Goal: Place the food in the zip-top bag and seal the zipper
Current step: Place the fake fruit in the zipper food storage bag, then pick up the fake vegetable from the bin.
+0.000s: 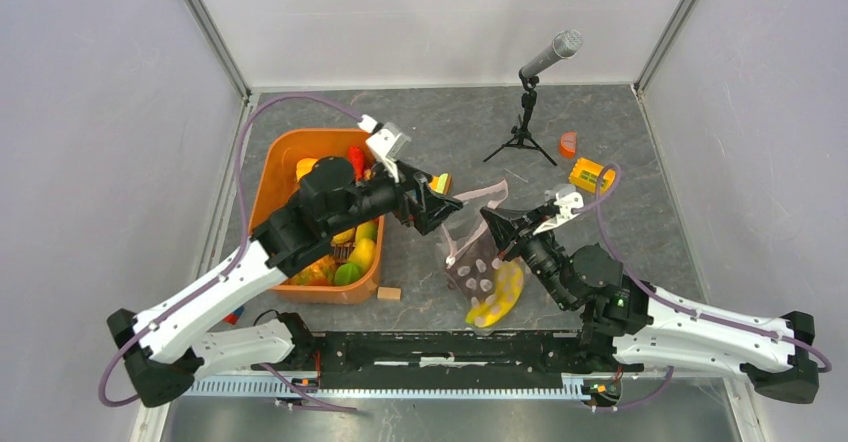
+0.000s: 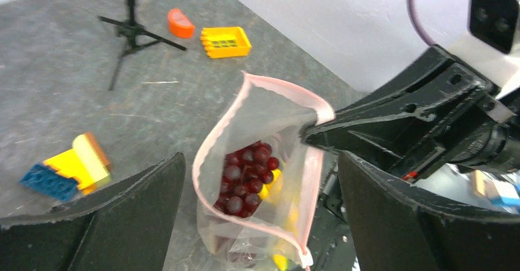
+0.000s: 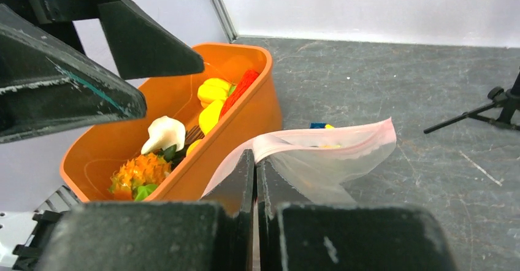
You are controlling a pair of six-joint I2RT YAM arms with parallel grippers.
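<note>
Sitting on the left of the table [image 1: 420, 132], the orange tub [image 1: 272, 177] is seen loaded with toy food [image 3: 211, 99]. Just right of it, mid-table, the zip-top bag [image 2: 263, 118] is held up off the surface, mouth gaping. Above that mouth the left gripper [image 2: 260, 157] is hung, jaws spread wide. The right gripper [image 3: 254, 160] is clamped tight on the bag's rim. Dark red grapes [image 2: 248, 176] and a yellow piece [image 1: 500, 297] are lodged inside the bag. The pink zipper [image 2: 288, 93] is seen unsealed.
</note>
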